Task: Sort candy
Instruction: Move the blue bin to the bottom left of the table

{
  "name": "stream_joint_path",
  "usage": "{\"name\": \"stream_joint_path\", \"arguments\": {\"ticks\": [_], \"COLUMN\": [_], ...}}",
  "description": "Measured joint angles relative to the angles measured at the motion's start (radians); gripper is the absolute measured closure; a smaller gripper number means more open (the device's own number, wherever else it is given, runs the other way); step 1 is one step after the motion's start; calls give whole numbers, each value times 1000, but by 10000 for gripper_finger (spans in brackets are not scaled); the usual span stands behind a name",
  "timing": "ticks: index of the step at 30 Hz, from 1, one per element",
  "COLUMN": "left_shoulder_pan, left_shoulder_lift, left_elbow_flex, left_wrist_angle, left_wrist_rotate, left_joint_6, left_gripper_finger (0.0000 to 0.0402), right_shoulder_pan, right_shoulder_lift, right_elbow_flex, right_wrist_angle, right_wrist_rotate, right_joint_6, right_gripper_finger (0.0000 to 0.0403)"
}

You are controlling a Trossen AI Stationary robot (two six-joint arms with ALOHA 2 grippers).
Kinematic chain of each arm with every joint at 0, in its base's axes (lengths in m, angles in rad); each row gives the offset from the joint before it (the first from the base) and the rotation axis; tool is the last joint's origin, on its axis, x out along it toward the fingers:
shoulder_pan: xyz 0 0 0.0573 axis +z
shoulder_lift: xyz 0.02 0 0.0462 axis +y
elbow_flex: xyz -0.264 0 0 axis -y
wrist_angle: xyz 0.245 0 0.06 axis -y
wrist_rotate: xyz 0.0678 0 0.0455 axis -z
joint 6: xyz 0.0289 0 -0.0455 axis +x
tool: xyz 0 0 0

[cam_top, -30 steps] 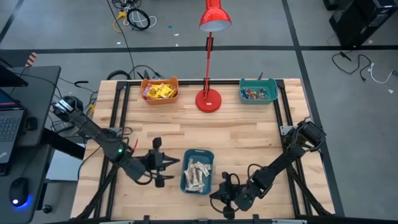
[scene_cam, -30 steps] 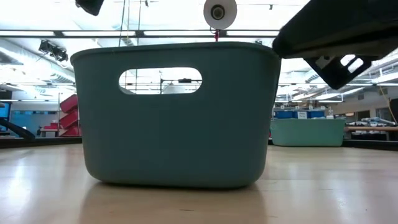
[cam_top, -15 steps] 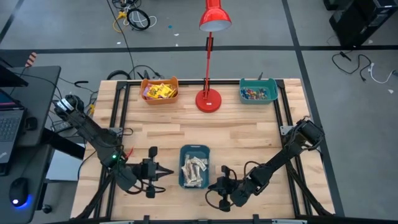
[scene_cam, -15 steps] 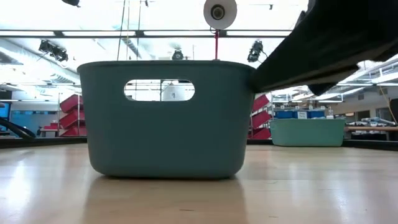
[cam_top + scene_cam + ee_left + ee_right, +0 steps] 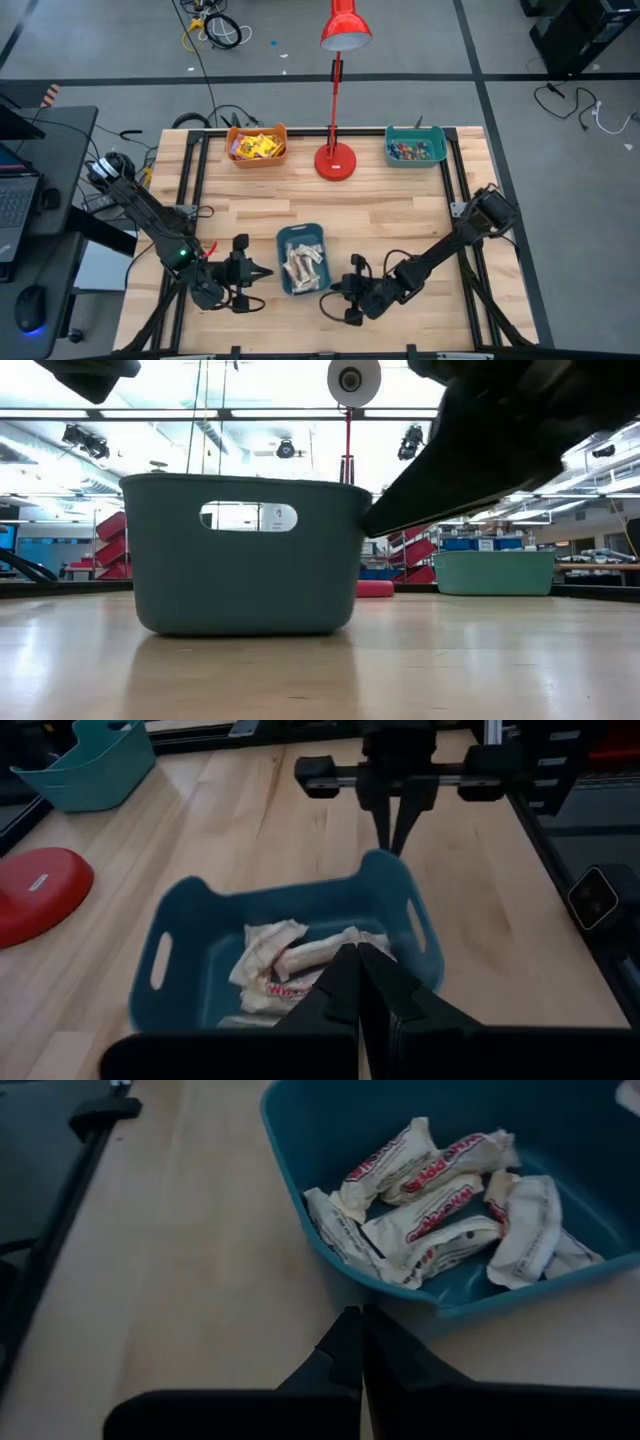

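1. While both arms are reaching low over the near half of the tabletop, a blue bin is sitting between them, and it serves as the landmark for everything else.
2. Pale beige candy bars with red print are lying heaped inside the blue bin, some overlapping one another.
3. The left claw is hovering just beside the blue bin on its left side, with its fingers pressed together into a point and nothing between them.
4. The right claw is sitting at the blue bin's right near corner, its fingers likewise pressed together and pinching nothing; whether the tip is touching the bin wall is hard to tell.
5. Far behind the blue bin and a little to its left, an orange bin is holding yellow candy packets.
6. Far behind the blue bin to its right, a teal bin is holding tiny red and blue candy pieces.
7. A red desk lamp is standing behind the blue bin, between the orange bin and the teal bin, its shade leaning out past the tabletop's far edge.
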Motion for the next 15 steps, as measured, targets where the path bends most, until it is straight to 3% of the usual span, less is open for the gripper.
{"name": "stream_joint_path", "arguments": {"ticks": [8,15], "left_shoulder_pan": [-5,-12], "left_shoulder_lift": [0,0], "left_elbow_flex": [0,0], "left_wrist_angle": [-38,-185], "left_wrist_rotate": [10,103], "left_joint_6": [-19,-178], "left_gripper_finger": [402,402], "right_shoulder_pan": [-74,-136], "right_shoulder_lift": [0,0], "right_elbow_flex": [0,0], "right_wrist_angle": [1,40], "right_wrist_rotate": [-81,-160], "right_joint_6": [-84,-196], "right_gripper_finger": [403,403]}}
